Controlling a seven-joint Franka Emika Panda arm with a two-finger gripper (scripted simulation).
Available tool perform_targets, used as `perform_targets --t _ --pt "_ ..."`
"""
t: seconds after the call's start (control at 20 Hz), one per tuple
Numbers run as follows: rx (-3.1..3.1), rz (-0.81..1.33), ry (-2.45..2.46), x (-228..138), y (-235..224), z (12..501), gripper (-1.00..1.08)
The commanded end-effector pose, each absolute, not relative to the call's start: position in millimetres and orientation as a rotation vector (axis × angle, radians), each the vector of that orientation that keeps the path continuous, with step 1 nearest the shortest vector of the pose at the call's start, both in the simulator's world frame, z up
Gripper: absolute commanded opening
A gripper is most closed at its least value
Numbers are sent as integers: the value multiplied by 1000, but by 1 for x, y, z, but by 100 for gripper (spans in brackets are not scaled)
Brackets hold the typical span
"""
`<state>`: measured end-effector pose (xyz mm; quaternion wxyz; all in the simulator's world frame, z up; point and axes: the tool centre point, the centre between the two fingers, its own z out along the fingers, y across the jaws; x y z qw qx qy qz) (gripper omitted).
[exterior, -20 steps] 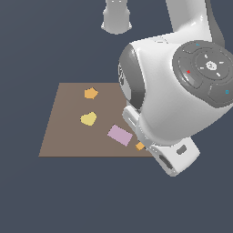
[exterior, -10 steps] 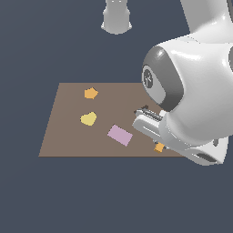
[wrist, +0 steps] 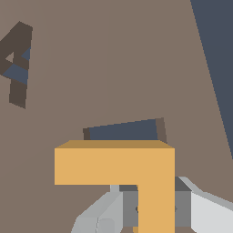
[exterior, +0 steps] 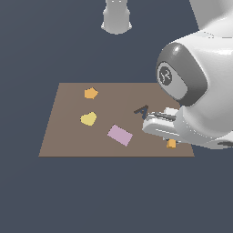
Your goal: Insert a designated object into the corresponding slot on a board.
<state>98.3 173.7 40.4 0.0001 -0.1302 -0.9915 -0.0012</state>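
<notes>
Orange L-shaped block (wrist: pixel 136 168) between the jaws, over the L-shaped slot (wrist: pixel 125 130) in the brown board (wrist: pixel 113 68).

The orange L-shaped block (wrist: pixel 136 170) is flat, with two thin arms, and sits above the brown board (wrist: pixel 113 68), partly covering the dark L-shaped slot (wrist: pixel 125 129) just beside it. In the exterior view the L-shaped block (exterior: pixel 171 144) shows near the board's (exterior: pixel 73 136) right edge.

four blocks (exterior: pixel 90 93), two cut-outs (wrist: pixel 17 63), one board (exterior: pixel 68 141).
</notes>
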Motion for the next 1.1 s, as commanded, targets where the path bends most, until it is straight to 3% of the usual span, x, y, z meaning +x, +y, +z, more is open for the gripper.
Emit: perform_targets --t 0.0,1.05 --pt "-326 -3 -3125 95 179 41 -100" --pt "-200 -2 -3135 88 187 31 -100"
